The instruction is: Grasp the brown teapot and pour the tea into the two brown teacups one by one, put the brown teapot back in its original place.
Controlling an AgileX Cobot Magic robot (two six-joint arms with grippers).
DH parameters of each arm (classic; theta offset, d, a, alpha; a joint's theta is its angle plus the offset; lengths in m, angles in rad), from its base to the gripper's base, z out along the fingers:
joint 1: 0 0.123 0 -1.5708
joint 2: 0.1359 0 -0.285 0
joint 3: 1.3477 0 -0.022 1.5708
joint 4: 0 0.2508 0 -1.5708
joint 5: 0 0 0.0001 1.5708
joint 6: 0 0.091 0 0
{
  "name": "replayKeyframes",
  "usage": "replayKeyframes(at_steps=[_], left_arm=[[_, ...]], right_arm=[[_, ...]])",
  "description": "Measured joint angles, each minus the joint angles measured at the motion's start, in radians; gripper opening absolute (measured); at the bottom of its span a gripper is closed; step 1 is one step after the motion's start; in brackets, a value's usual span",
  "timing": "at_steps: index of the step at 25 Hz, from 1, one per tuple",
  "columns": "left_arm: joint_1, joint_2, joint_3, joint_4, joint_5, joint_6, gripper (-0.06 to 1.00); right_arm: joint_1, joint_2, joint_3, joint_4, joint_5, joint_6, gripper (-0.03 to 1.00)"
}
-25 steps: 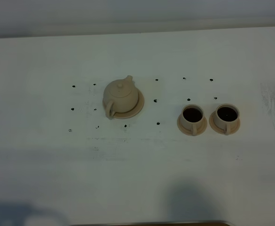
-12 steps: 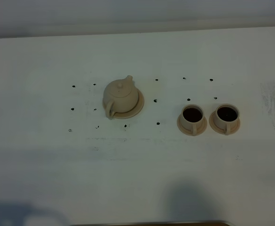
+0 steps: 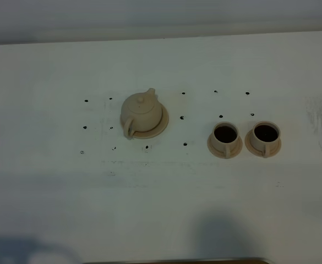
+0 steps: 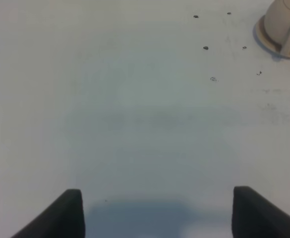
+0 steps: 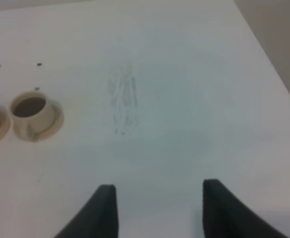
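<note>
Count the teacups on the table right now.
2. One teacup sits right of the teapot; the other teacup stands just right of it. Each rests on its own saucer, dark tea inside. None appears hidden.

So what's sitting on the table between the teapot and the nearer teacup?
In the exterior high view, nothing but bare table with two small black dots lies between the teapot and the nearer teacup.

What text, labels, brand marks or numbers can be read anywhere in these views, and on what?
None: no readable text in any view.
The teapot, both teacups and their saucers are plain.
The table carries only small black dots, not characters.
</note>
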Motion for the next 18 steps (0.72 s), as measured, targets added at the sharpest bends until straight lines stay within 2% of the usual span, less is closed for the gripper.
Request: replayKeyframes(at_steps=[7, 13, 18], left_arm=[[0.000, 0.000, 0.000, 0.000, 0.000, 0.000, 0.59], [0.000, 0.000, 0.000, 0.000, 0.000, 0.000, 0.59], [0.000, 0.000, 0.000, 0.000, 0.000, 0.000, 0.59]], right_arm=[[0.000, 0.000, 0.000, 0.001, -0.001, -0.024, 0.41], [0.000, 0.000, 0.000, 0.179, -0.022, -0.278, 0.41], [0.000, 0.000, 0.000, 0.212, -0.022, -0.328, 0.41]])
